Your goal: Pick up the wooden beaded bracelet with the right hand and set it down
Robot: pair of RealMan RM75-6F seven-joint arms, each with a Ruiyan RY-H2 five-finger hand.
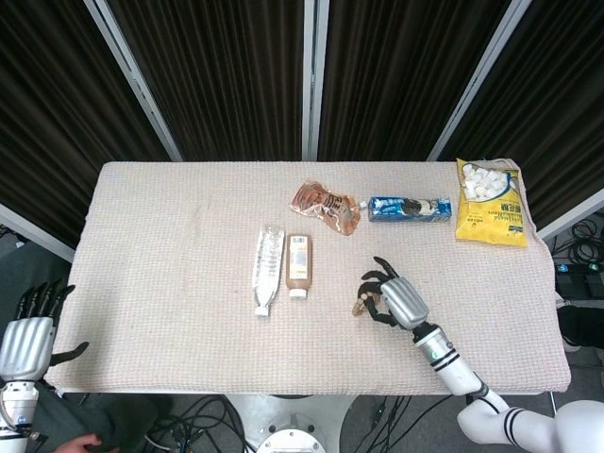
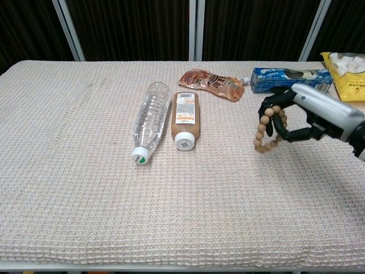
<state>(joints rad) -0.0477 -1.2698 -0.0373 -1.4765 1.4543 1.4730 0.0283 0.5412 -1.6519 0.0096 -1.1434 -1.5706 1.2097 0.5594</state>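
Note:
The wooden beaded bracelet (image 2: 266,131) hangs in the air from the dark fingers of my right hand (image 2: 311,116), well above the beige tablecloth (image 2: 85,171). In the head view the same right hand (image 1: 396,299) is raised to the right of the brown bottle, with a few beads of the bracelet (image 1: 360,303) showing at its left side. My left hand (image 1: 28,332) hangs off the table's left front corner, fingers spread, holding nothing.
A clear plastic bottle (image 2: 148,121) and a brown bottle (image 2: 185,119) lie side by side mid-table. Behind them are a brown pouch (image 2: 210,83), a blue snack tube (image 2: 292,79) and a yellow marshmallow bag (image 2: 347,67) at the far right.

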